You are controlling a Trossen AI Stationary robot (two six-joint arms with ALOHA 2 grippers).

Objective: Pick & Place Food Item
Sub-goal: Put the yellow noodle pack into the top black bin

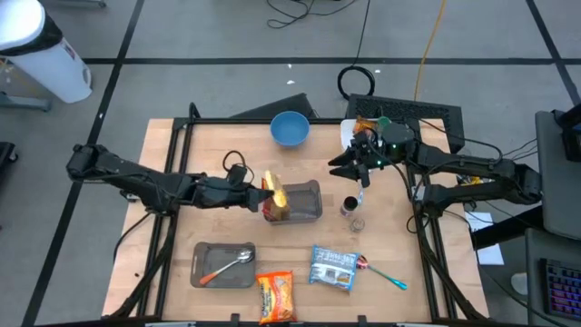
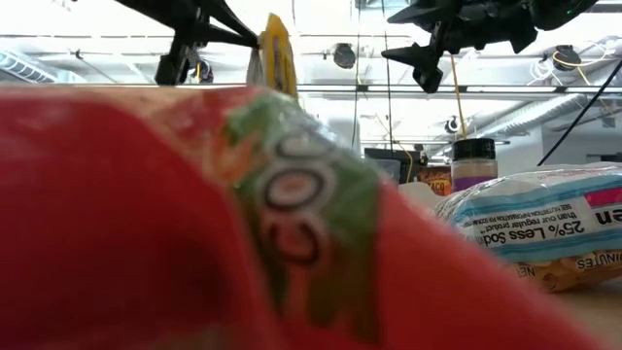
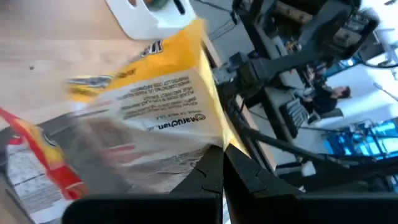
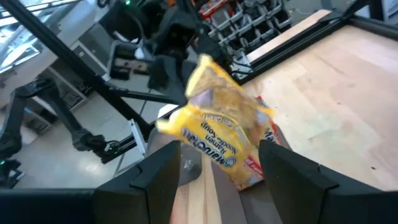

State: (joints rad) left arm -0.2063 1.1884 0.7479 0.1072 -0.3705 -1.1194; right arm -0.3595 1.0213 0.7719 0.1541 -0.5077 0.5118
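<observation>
A yellow ramen noodle packet [image 1: 277, 194] hangs over the left end of a grey bin [image 1: 309, 204] in mid-table, with my left gripper [image 1: 262, 193] shut on it. In the left wrist view the packet [image 3: 161, 93] spreads out beyond the fingers. A red-and-white packet [image 3: 34, 158] lies in the bin below it. My right gripper [image 1: 346, 165] hovers open to the right of the bin, level, facing the yellow packet [image 4: 217, 121] with nothing between its fingers. My left gripper pinches the yellow packet's edge at one corner [image 3: 210, 144] between its two shut fingers. The fingers come from the table's left, slanting slightly down. The packet stands on edge, clear of the bin and the table.
A blue bowl [image 1: 290, 128] sits at the far edge. Near the front lie a grey tray with a spoon [image 1: 224, 264], an orange-red packet [image 1: 275, 295], a blue-white packet [image 1: 333, 269] and a second spoon [image 1: 381, 272]. Two small jars [image 1: 350, 209] stand right of the bin.
</observation>
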